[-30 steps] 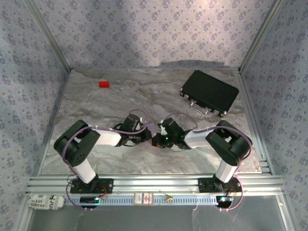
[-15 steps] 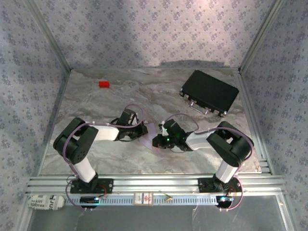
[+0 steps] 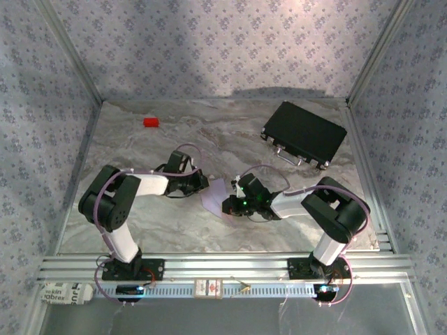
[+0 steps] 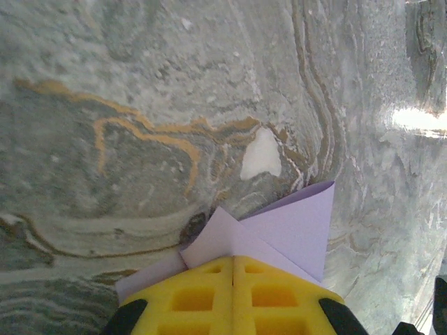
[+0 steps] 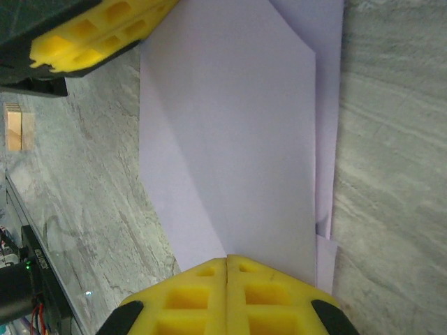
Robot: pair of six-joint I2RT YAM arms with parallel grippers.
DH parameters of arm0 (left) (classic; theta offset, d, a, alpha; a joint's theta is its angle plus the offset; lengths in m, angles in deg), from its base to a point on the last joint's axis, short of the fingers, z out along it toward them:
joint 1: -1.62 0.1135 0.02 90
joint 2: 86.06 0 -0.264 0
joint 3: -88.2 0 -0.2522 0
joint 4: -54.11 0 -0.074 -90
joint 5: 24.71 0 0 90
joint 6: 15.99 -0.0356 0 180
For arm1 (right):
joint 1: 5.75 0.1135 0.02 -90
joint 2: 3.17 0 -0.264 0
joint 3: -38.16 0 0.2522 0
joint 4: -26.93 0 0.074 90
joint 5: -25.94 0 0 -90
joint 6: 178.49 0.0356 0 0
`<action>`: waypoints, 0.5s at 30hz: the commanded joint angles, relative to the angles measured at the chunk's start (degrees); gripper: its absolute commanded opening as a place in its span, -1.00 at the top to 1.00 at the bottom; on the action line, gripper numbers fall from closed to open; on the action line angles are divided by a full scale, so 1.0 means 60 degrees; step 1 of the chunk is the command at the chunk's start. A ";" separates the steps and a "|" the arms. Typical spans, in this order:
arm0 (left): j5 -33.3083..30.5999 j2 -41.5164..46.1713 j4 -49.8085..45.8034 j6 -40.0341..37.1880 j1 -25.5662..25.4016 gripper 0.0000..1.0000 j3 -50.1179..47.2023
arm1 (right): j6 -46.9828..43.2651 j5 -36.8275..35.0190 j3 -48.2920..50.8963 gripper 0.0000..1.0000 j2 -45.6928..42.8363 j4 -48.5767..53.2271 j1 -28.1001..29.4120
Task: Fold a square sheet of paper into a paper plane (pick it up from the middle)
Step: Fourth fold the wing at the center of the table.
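The square sheet of paper [image 3: 213, 195] is pale lilac, partly folded, and lies on the marble table between my two grippers. My left gripper [image 3: 200, 183] is shut, its yellow tips [image 4: 234, 259] on the paper's left end, where a pointed flap [image 4: 300, 223] and a crease show. My right gripper [image 3: 228, 205] is shut too, its tips [image 5: 227, 259] resting on top of the flat folded sheet [image 5: 230, 125]. The left gripper's yellow fingers [image 5: 98, 35] sit at the sheet's far corner in the right wrist view. I cannot tell whether either gripper pinches the paper.
A small red block [image 3: 151, 122] lies at the back left of the table. A black rectangular case [image 3: 304, 134] sits at the back right. Patterned walls with metal rails close in the table [image 3: 140, 223] on three sides.
My left gripper has slid away from the right gripper, towards the back left along the paper. More lilac paper now shows between the two. The right gripper has stayed put.
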State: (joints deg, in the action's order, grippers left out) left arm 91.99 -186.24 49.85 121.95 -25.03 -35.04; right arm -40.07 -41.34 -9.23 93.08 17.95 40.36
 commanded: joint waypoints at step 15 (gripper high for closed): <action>-0.0834 0.1034 -0.1163 -0.0403 0.0680 0.84 0.0435 | -0.0265 -0.0022 0.0334 1.00 0.0045 0.1421 -0.0023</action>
State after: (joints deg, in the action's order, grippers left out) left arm 89.04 -184.03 44.71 120.49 -21.25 -33.25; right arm -40.46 -41.12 -9.21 92.82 18.72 40.36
